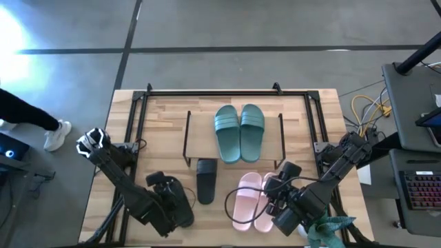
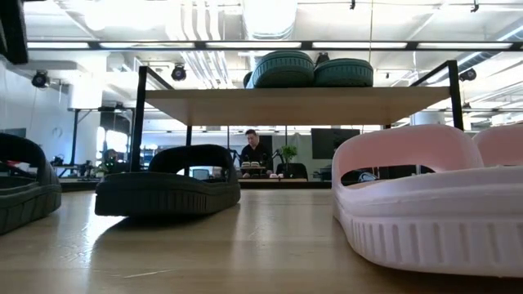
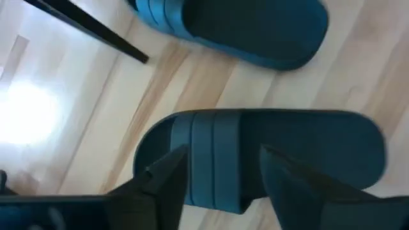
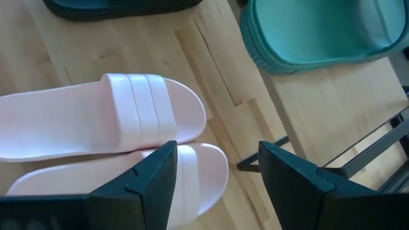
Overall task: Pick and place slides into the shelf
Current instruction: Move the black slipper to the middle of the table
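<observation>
Two teal-green slides (image 1: 239, 132) lie side by side on the light wood board of the shelf (image 1: 200, 141), which stands in the middle of the bench (image 1: 165, 110). One black slide (image 1: 206, 180) lies on the bench just in front of the shelf, near its left part. A second black slide (image 3: 268, 156) shows in the left wrist view, directly under the left gripper (image 3: 220, 176); in the high view it is partly hidden under the left arm. The fingers of this gripper stand apart, above the ribbed strap, and they do not touch it. The pink pair (image 1: 251, 200) lies on the bench in front of the right part of the shelf, the two slides touching each other. The right gripper (image 4: 217, 169) hangs over the pink pair with its fingers apart and nothing between them. In the low view a person (image 2: 255, 151) sits far behind the bench.
</observation>
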`<action>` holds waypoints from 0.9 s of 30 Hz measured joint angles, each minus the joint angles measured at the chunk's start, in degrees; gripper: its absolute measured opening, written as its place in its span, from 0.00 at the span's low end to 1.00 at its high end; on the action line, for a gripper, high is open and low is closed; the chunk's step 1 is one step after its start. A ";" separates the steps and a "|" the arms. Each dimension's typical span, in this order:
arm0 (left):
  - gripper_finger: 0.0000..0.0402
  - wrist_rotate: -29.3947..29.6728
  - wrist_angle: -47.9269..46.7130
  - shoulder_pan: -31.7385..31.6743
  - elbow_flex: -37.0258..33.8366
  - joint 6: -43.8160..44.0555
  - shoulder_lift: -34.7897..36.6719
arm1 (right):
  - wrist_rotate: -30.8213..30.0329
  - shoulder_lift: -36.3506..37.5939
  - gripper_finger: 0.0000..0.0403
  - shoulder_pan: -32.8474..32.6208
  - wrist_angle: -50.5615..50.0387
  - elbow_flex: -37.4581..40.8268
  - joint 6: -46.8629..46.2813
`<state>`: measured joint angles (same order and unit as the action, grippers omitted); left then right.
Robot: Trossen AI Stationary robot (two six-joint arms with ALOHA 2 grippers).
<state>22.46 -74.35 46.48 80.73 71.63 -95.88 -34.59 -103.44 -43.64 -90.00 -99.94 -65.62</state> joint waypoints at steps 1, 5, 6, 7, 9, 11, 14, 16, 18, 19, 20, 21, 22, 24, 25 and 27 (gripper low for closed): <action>0.46 0.02 0.49 0.41 -0.66 -0.22 -0.03 | 0.00 0.00 0.52 0.00 -0.01 0.00 0.33; 0.50 1.91 2.30 3.86 -2.06 -4.48 -2.55 | 0.00 0.00 0.52 0.00 -0.02 0.00 1.17; 0.50 2.13 1.85 4.49 -2.08 -4.58 -3.55 | 0.00 0.00 0.52 0.00 -0.01 0.02 1.15; 0.50 2.34 1.38 5.16 -2.08 -4.52 -4.66 | 0.00 0.02 0.52 0.00 0.01 0.06 1.15; 0.50 2.63 1.32 6.34 -2.08 -4.45 -7.01 | -0.01 0.02 0.52 0.00 0.02 0.19 1.14; 0.50 3.08 0.23 6.75 -1.80 -2.67 -9.46 | -0.18 0.08 0.52 0.02 -0.01 0.77 0.56; 0.50 3.29 -5.63 6.59 -1.40 5.12 -11.94 | -0.97 0.09 0.52 0.02 0.00 2.23 -1.33; 0.50 3.45 -7.59 6.33 -1.28 8.20 -12.68 | -1.37 0.09 0.52 0.02 -0.03 3.38 -2.32; 0.50 3.41 -7.63 6.14 -1.75 8.49 -12.79 | -1.46 0.09 0.52 0.02 -0.01 4.55 -3.18; 0.50 3.34 -7.31 6.00 -1.88 8.49 -12.81 | -1.46 0.09 0.52 0.02 -0.01 5.16 -3.39; 0.50 3.28 -6.89 5.94 -1.95 8.49 -12.81 | -1.45 0.09 0.52 0.02 -0.01 5.72 -3.40; 0.50 3.11 -6.66 5.88 -2.03 8.49 -12.83 | -1.46 0.09 0.52 0.02 0.01 6.29 -3.42; 0.50 3.08 -6.60 5.72 -2.09 8.49 -12.81 | -1.45 0.09 0.52 0.02 0.02 6.90 -3.41; 0.50 3.04 -5.94 5.60 -2.36 8.51 -12.81 | -1.41 0.09 0.52 0.02 -0.01 7.99 -3.41; 0.50 3.00 -5.47 5.60 -2.48 8.49 -12.81 | -1.42 0.09 0.52 0.02 0.05 8.41 -3.42; 0.50 3.06 -3.97 5.45 -3.04 7.81 -12.76 | -1.42 0.09 0.52 0.02 -0.01 8.92 -3.39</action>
<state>25.52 -78.32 51.93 77.69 79.44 -108.63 -36.01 -103.35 -43.62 -90.01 -91.02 -69.00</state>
